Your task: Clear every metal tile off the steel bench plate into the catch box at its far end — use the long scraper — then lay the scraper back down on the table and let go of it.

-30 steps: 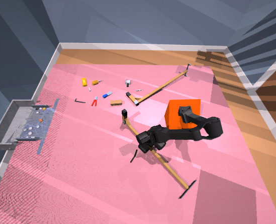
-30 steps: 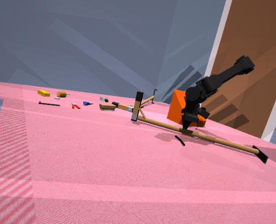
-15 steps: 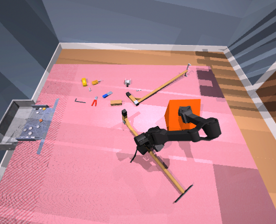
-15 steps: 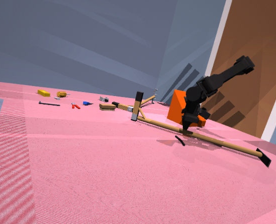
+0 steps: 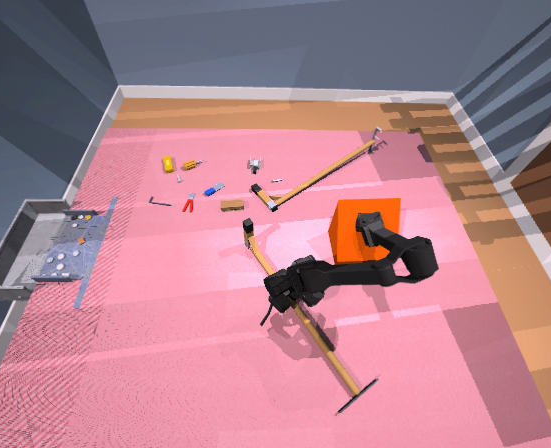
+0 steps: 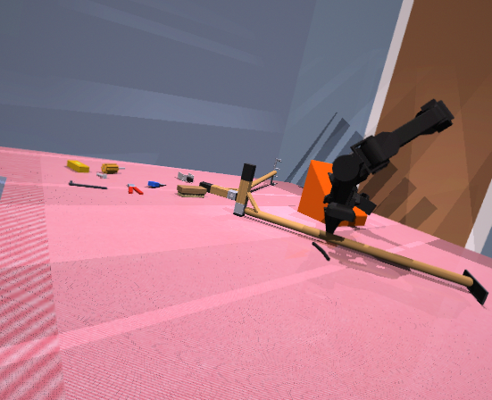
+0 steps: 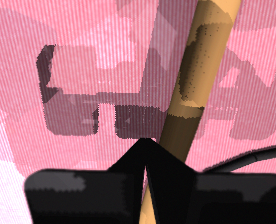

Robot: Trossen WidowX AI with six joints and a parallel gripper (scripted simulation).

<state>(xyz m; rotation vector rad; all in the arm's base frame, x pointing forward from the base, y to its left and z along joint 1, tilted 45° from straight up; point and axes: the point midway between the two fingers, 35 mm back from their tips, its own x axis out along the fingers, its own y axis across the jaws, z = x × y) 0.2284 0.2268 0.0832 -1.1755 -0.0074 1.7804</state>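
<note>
Metal tiles [image 5: 60, 258] sit on the steel bench plate [image 5: 93, 235] at the left edge of the desk, most of them pale discs, with one orange piece among them. The catch box [image 5: 7, 250] hangs off that same edge, touching the plate's outer end. Toward the back left, small tools lie scattered: a yellow block [image 5: 168, 163], red pliers [image 5: 189, 203], a blue-handled tool [image 5: 213, 189] and a wooden block [image 5: 232, 204]. A second long-handled tool [image 5: 322, 174] runs toward the back right corner. Near the desk centre the long scraper [image 5: 322, 345] lies flat, its dark blade [image 5: 358, 395] pointing at the front edge. The gripper [image 5: 280, 296] hangs directly over the handle; in the wrist view its fingers are pressed together with nothing between them, the handle passing just beside them. An orange block [image 5: 349, 225] stands right of centre under the arm's base.
</note>
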